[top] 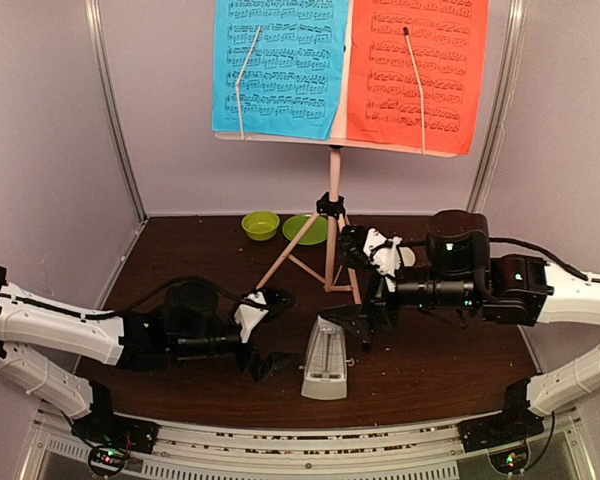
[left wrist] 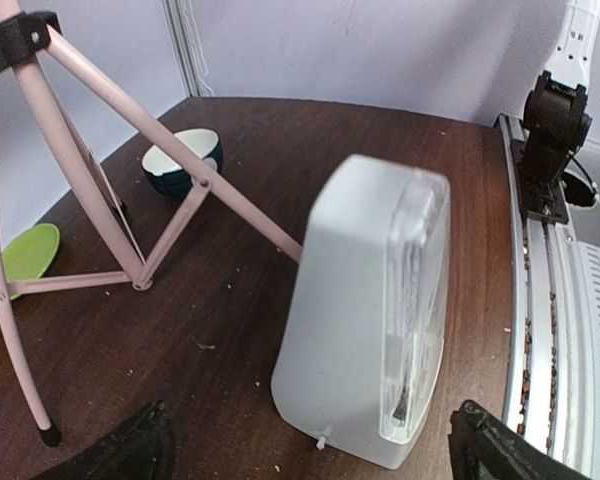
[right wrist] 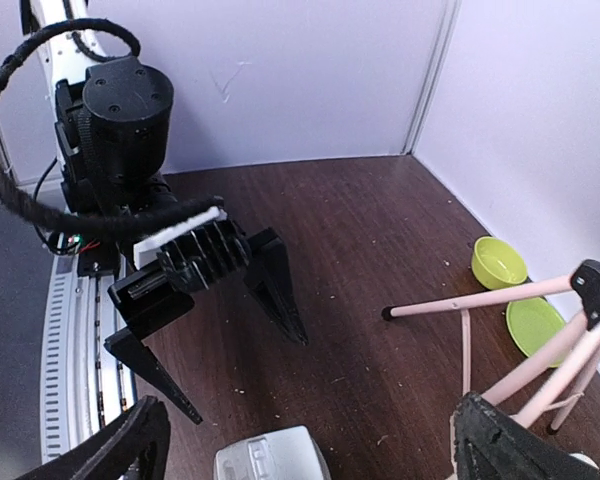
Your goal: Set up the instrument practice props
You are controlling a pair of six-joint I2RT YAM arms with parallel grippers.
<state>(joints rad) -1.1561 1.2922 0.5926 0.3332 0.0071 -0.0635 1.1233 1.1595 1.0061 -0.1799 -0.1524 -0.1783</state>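
Left gripper (right wrist: 248, 380) and right gripper (top: 372, 322) both spread wide, dark wooden table (top: 430, 375), pale lilac walls (top: 40, 150).

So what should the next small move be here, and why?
Probably ease the open left claw forward until it straddles the metronome, then close. Both the blue sheet and red sheet already sit on the music stand, while the metronome stands upright right ahead of that claw with its clear cover still on.
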